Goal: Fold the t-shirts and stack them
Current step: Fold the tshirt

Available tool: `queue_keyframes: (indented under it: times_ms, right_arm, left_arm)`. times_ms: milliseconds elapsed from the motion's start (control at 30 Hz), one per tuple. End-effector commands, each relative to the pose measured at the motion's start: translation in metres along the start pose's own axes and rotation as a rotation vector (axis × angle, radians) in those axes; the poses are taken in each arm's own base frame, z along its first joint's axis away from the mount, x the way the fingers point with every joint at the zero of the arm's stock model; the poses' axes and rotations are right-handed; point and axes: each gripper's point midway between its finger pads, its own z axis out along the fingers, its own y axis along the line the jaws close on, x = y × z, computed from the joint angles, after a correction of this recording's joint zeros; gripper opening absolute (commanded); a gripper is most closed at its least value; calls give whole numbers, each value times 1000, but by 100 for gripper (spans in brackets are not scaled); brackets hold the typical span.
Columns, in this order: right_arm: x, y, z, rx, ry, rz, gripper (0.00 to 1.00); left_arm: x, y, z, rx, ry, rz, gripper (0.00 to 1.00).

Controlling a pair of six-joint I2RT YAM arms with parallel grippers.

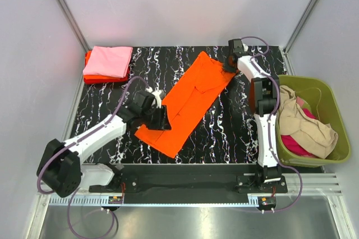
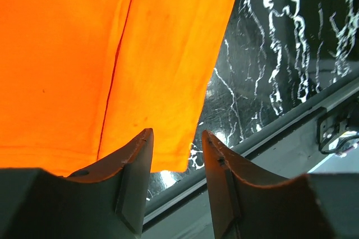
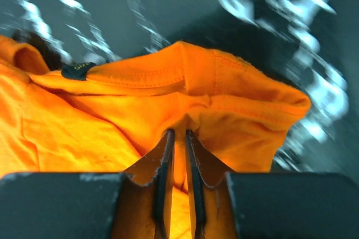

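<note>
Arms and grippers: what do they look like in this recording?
The left arm and right arm match: white link shells, black joints and bases, thin purple cables looping alongside. The fingers are dark grey, wedge-shaped, tapering to narrow tips.

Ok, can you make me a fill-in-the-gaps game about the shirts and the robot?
The spread-out shirt on the table is bright ____.
The top shirt of the folded stack is ____.
The beige shirt lies in the green ____.
The ____ end effector pinches the spread-out shirt's far end.
Missing words: orange; pink; basket; right.
</note>
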Motion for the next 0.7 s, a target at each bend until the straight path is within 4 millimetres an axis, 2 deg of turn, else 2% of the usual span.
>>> queue_keyframes:
  times_ms: [0, 33, 67, 100, 133, 167, 233, 300, 333, 400, 433, 500, 600, 633, 667]
  right_arm:
    - [-12, 32, 10, -118, -2, -40, 20]
    - [-7, 32, 20, -124, 15, -43, 21]
    - [-9, 35, 22, -133, 14, -46, 21]
    - [-20, 43, 19, -156, -9, -44, 21]
    - [-15, 45, 25, -167, 6, -50, 21]
    - [-16, 49, 25, -186, 9, -56, 21]
    - [-22, 58, 19, -218, 3, -61, 24]
    - [-28, 62, 10, -233, -3, -61, 26]
    - [-36, 67, -3, -254, -17, -60, 29]
    - [-40, 70, -16, -265, -22, -60, 31]
    - [-54, 76, -37, -285, -54, -58, 32]
    - [-67, 80, -64, -301, -84, -55, 36]
    - [-73, 79, -86, -304, -94, -53, 39]
    - [-81, 82, -104, -319, -120, -58, 40]
    - [-83, 81, -111, -319, -126, -61, 41]
  left_arm:
    - [15, -10, 18, 67, 41, 23, 44]
    - [25, -13, 26, 59, 74, 36, 44]
    - [28, -15, 30, 58, 80, 39, 44]
    - [31, -18, 34, 59, 89, 42, 44]
    - [42, -23, 41, 63, 122, 55, 44]
    - [42, -28, 46, 76, 116, 54, 44]
    - [53, -30, 59, 75, 151, 61, 44]
    - [56, -32, 67, 88, 162, 55, 43]
    - [60, -31, 72, 83, 178, 53, 42]
    - [63, -32, 75, 83, 180, 60, 42]
    - [67, -31, 78, 73, 185, 66, 42]
    - [75, -35, 82, 69, 198, 74, 41]
    - [92, -37, 89, 60, 225, 54, 41]
    - [100, -39, 91, 55, 235, 59, 41]
    - [103, -43, 93, 69, 230, 36, 41]
